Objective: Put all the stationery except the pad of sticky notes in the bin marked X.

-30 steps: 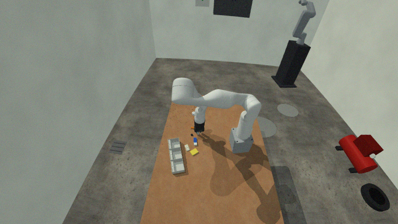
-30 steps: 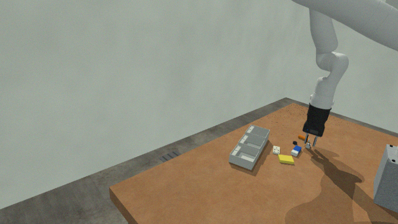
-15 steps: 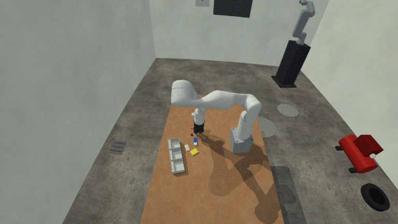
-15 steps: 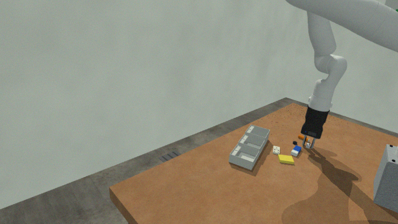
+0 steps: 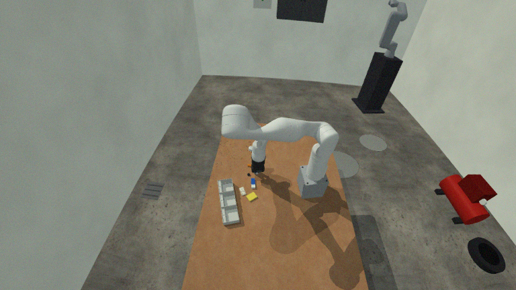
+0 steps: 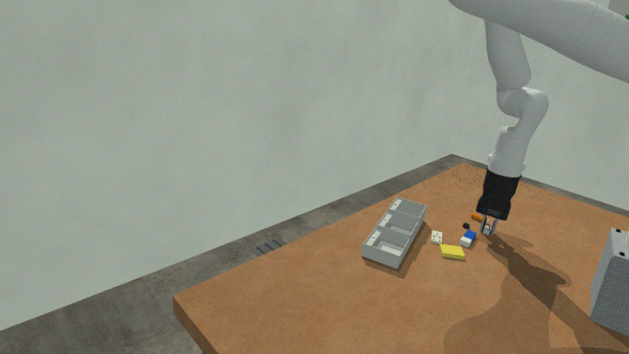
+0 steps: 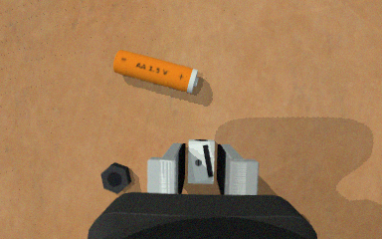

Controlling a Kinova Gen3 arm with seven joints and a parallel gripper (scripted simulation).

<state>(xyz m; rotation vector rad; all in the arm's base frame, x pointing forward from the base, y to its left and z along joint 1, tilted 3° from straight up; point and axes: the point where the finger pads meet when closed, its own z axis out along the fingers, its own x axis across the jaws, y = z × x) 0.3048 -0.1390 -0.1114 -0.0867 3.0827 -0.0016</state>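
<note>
My gripper (image 5: pixel 256 173) (image 6: pixel 488 226) (image 7: pixel 201 161) is open and low over the table, pointing down. Its fingers stand on either side of a small grey pencil sharpener (image 7: pixel 201 174), with a narrow gap on each side in the wrist view. A blue and white eraser (image 5: pixel 253 182) (image 6: pixel 468 238) lies close to the gripper. The yellow pad of sticky notes (image 5: pixel 251 196) (image 6: pixel 452 251) lies beyond the eraser. Three joined grey bins (image 5: pixel 231 223) (image 6: pixel 380 257) stand in a row on the table; their marks are too small to read.
An orange AA battery (image 5: pixel 249 165) (image 6: pixel 477 216) (image 7: pixel 154 71) lies near the gripper. A black hex nut (image 5: pixel 248 174) (image 6: pixel 466 225) (image 7: pixel 115 178) lies just beside the left finger in the wrist view. A white dotted domino (image 5: pixel 242 190) (image 6: pixel 436 237) lies between the bins and the eraser.
</note>
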